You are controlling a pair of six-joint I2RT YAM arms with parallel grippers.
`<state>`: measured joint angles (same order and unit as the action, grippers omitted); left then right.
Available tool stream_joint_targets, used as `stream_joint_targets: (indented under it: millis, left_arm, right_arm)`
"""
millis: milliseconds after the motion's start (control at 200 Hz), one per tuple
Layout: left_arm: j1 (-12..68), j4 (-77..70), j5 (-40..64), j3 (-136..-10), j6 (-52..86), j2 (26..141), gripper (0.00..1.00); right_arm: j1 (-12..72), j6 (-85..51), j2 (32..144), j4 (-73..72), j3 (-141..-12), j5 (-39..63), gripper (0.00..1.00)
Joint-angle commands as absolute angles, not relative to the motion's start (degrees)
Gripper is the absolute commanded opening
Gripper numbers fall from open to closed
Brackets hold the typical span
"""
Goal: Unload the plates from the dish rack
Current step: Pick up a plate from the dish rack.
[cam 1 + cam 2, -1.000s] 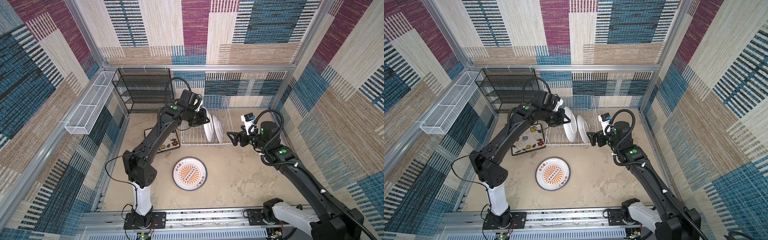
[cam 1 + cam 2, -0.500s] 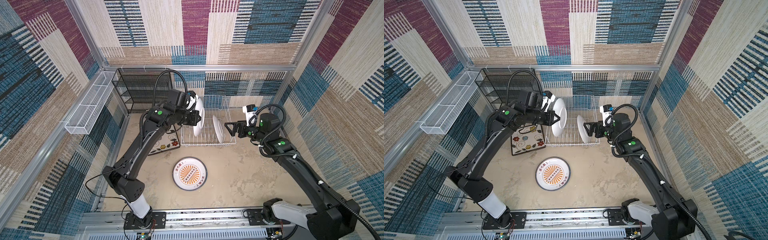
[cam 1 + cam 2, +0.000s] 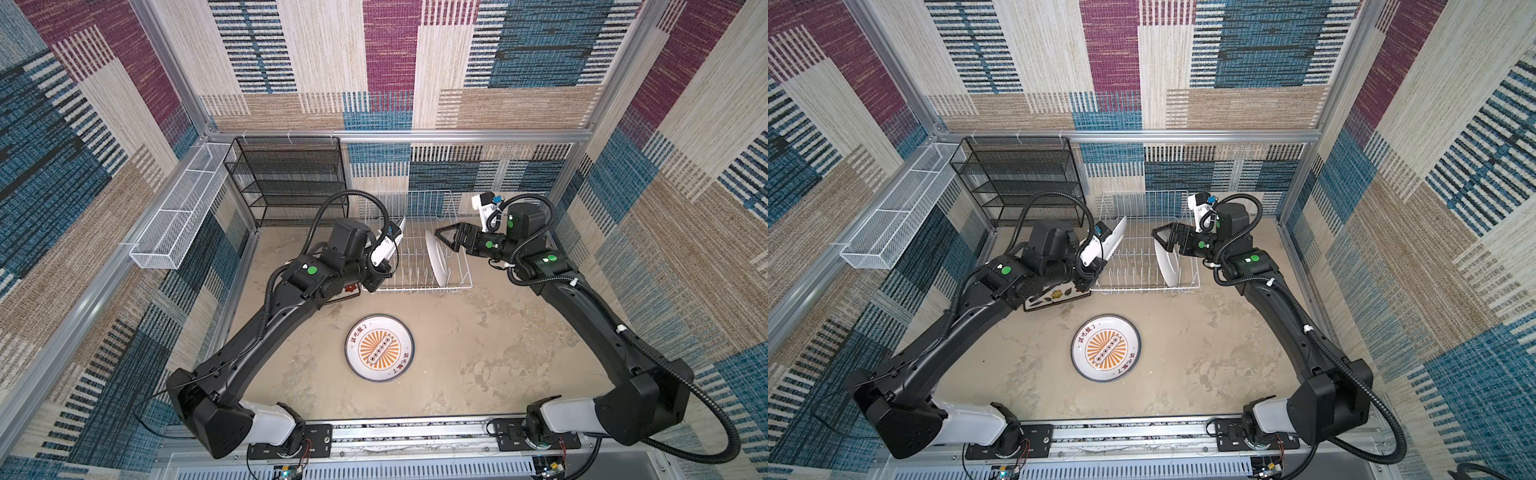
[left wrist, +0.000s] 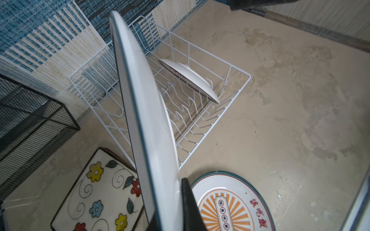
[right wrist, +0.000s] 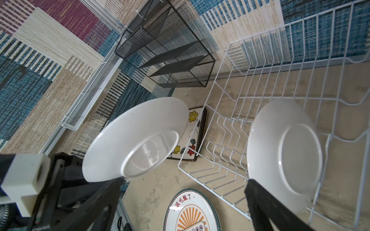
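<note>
We get bright, even light in both top views. Only soft, pale shadows lie on the floor (image 3: 478, 353), and the walls (image 3: 104, 137) bow at the edges. In the left wrist view the plate (image 4: 148, 120) in the left gripper (image 4: 170, 216) smears soft, while the rack (image 4: 200, 124) beyond it is sharp. The fingers (image 5: 266, 204) of the right gripper (image 5: 185, 181) loom dark and blurred.
</note>
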<state>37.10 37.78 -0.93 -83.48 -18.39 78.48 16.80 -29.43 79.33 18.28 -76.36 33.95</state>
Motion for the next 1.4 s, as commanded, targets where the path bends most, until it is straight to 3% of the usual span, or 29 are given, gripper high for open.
stream_joint_targets:
  millis: [0, 501, 676, 1027, 1397]
  left_arm:
    - [38.8, 27.5, -9.5, -79.2, -28.9, 76.1, 0.0]
    - [49.9, 9.4, -28.1, -66.4, -51.1, 75.1, 0.0]
    - [52.4, 4.4, -31.8, -64.5, -56.4, 76.7, 0.0]
    - [54.8, -1.5, -36.3, -62.4, -64.8, 80.0, 0.0]
    - [55.0, -4.0, -38.3, -61.2, -65.0, 80.9, 0.01]
  right_arm:
    - [16.9, -31.7, 80.7, 18.9, -78.4, 37.6, 0.98]
    - [17.1, -33.5, 85.5, 22.9, -81.6, 40.3, 0.83]
    - [17.5, -33.8, 86.7, 24.9, -81.3, 39.4, 0.73]
    - [18.9, -34.5, 89.0, 27.2, -81.2, 37.8, 0.44]
    - [18.9, -36.2, 89.1, 25.1, -80.4, 38.2, 0.1]
